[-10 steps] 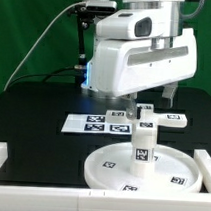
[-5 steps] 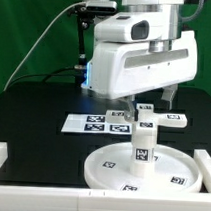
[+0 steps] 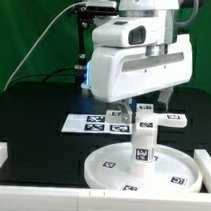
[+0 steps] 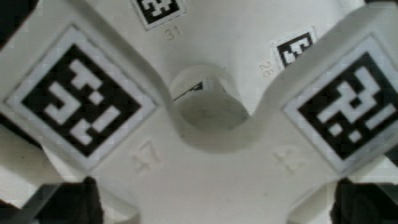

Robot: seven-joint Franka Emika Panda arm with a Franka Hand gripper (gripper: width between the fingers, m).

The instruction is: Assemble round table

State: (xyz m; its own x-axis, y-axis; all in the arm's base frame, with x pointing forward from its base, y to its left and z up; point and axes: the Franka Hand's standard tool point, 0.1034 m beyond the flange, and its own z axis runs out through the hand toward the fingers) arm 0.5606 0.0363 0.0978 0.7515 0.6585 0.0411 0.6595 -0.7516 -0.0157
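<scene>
post upright on disc, cross piece on post, marker board behind disc, gripper over cross piece

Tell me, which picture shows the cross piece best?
The exterior view: the whole cross piece sits on the post, which stands on the round disc. The wrist view shows only its tagged arms very close up.

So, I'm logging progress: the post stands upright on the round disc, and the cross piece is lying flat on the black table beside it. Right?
Not quite. The exterior view shows the cross piece sitting on top of the post, not on the table. The post does stand upright on the round disc.
</scene>
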